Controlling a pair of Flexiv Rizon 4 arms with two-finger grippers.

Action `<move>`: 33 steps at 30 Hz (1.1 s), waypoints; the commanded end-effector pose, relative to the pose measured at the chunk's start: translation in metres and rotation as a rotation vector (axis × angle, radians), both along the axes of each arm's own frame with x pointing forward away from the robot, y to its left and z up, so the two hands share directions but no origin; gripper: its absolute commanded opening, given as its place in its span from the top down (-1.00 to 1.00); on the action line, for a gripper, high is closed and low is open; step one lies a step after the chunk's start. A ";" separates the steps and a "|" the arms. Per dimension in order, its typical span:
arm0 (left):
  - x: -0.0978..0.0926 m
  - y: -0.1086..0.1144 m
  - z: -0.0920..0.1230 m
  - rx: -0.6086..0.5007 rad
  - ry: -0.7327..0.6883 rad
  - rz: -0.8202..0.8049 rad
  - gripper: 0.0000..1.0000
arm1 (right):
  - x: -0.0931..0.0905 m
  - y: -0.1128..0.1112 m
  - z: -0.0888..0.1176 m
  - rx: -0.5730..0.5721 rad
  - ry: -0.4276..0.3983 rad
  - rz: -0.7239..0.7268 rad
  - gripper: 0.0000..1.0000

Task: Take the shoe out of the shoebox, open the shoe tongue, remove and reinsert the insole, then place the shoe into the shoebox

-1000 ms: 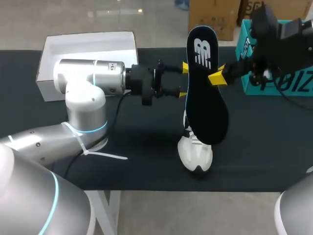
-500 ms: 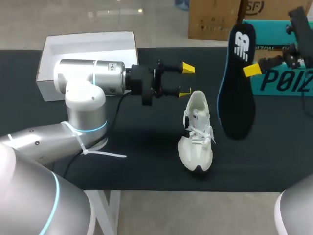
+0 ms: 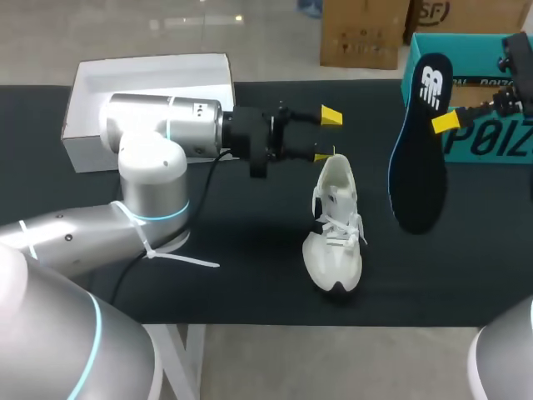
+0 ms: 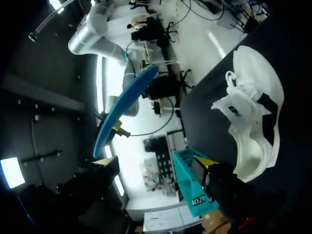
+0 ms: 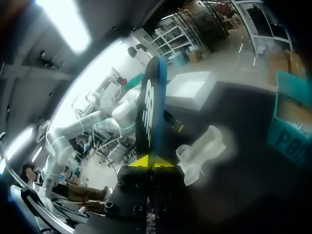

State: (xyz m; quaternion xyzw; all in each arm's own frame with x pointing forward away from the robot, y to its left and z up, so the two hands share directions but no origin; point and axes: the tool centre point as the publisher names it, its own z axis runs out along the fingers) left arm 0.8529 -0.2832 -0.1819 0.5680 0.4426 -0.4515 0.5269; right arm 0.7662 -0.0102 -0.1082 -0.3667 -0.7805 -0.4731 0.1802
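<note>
Near the table's front edge, a white mesh shoe (image 3: 333, 225) stands on its sole on the matte black table (image 3: 250, 283), toe toward the camera, laces loose and mouth gaping. Dark panels mark its sides. Just behind its heel, the left gripper (image 3: 327, 135) comes in level on a thick, glossy silver arm, its yellow-tipped fingers spread wide around nothing. The lower tip sits just beside the heel collar; whether it touches is hard to make out. Off to the right, well apart from the shoe, the right gripper (image 3: 445, 123) pinches the flat, dark insole (image 3: 419, 167) near its upper end, and the right wrist view shows both yellow tips pressed on it from opposite sides. The insole hangs upright above the table with a white logo at the top and a blue edge. Most of the right arm is cut off. At the far left, an open white box (image 3: 150, 60) of plain card is partly hidden by the left arm; at the far right stands a printed teal box (image 3: 483, 142), also cut off.
</note>
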 end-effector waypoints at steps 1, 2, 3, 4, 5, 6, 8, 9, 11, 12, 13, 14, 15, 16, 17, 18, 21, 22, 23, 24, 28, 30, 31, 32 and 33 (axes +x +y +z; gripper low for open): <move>0.000 -0.011 0.004 -0.001 -0.012 -0.007 -1.00 | 0.038 0.007 0.004 -0.024 0.087 0.116 1.00; -0.001 -0.012 0.005 -0.001 -0.019 -0.010 -1.00 | 0.042 0.007 0.003 -0.030 0.095 0.119 1.00; -0.002 -0.014 0.006 0.002 -0.027 -0.010 -1.00 | 0.046 0.007 0.002 -0.036 0.106 0.121 1.00; -0.003 -0.015 0.007 0.000 -0.031 -0.014 -1.00 | 0.049 0.008 0.001 -0.043 0.112 0.125 1.00; -0.004 -0.016 0.008 -0.002 -0.035 -0.018 -1.00 | 0.053 0.009 0.000 -0.044 0.121 0.131 1.00; -0.006 -0.017 0.009 -0.002 -0.041 -0.020 -1.00 | 0.056 0.010 -0.001 -0.046 0.127 0.135 1.00; -0.008 -0.020 0.011 -0.001 -0.049 -0.023 -1.00 | 0.063 0.012 -0.003 -0.058 0.145 0.144 1.00; -0.009 -0.020 0.011 -0.002 -0.053 -0.027 -1.00 | 0.065 0.013 -0.004 -0.059 0.150 0.146 1.00; -0.011 -0.022 0.013 0.006 -0.065 -0.029 -1.00 | 0.070 0.017 -0.006 -0.061 0.167 0.158 1.00; -0.012 -0.024 0.014 0.013 -0.075 -0.032 -1.00 | 0.073 0.018 -0.009 -0.060 0.177 0.163 1.00; -0.013 -0.024 0.015 0.015 -0.079 -0.032 -1.00 | 0.075 0.019 -0.011 -0.059 0.186 0.166 1.00; -0.014 -0.025 0.016 0.019 -0.087 -0.033 -1.00 | 0.076 0.020 -0.014 -0.066 0.198 0.170 1.00; -0.015 -0.026 0.017 0.022 -0.093 -0.033 -1.00 | 0.077 0.021 -0.017 -0.070 0.206 0.172 1.00; -0.017 -0.027 0.018 0.023 -0.099 -0.034 -1.00 | 0.078 0.022 -0.019 -0.069 0.210 0.173 1.00; -0.018 -0.028 0.020 0.021 -0.104 -0.037 -1.00 | 0.079 0.023 -0.022 -0.071 0.216 0.176 1.00; -0.019 -0.028 0.021 0.019 -0.107 -0.039 -1.00 | 0.079 0.024 -0.024 -0.074 0.220 0.179 1.00; -0.020 -0.028 0.024 0.010 -0.114 -0.040 -1.00 | 0.079 0.028 -0.027 -0.078 0.229 0.188 1.00; -0.020 -0.028 0.024 0.009 -0.116 -0.039 -1.00 | 0.080 0.028 -0.027 -0.079 0.230 0.188 1.00; -0.021 -0.028 0.024 0.008 -0.118 -0.038 -1.00 | 0.080 0.029 -0.028 -0.079 0.232 0.189 1.00; -0.021 -0.028 0.024 0.008 -0.119 -0.038 -1.00 | 0.080 0.030 -0.029 -0.078 0.234 0.190 1.00; -0.022 -0.032 0.022 0.023 -0.128 -0.035 -1.00 | 0.080 0.040 -0.030 -0.079 0.239 0.211 1.00; -0.021 -0.034 0.021 0.013 -0.118 -0.041 -1.00 | 0.079 0.045 -0.030 -0.076 0.238 0.220 1.00; -0.021 -0.035 0.020 0.013 -0.118 -0.041 -1.00 | 0.078 0.048 -0.030 -0.077 0.239 0.223 1.00; -0.021 -0.037 0.019 0.018 -0.119 -0.040 -1.00 | 0.078 0.050 -0.030 -0.076 0.240 0.225 1.00; -0.021 -0.038 0.018 0.018 -0.120 -0.041 -1.00 | 0.077 0.052 -0.030 -0.074 0.240 0.227 1.00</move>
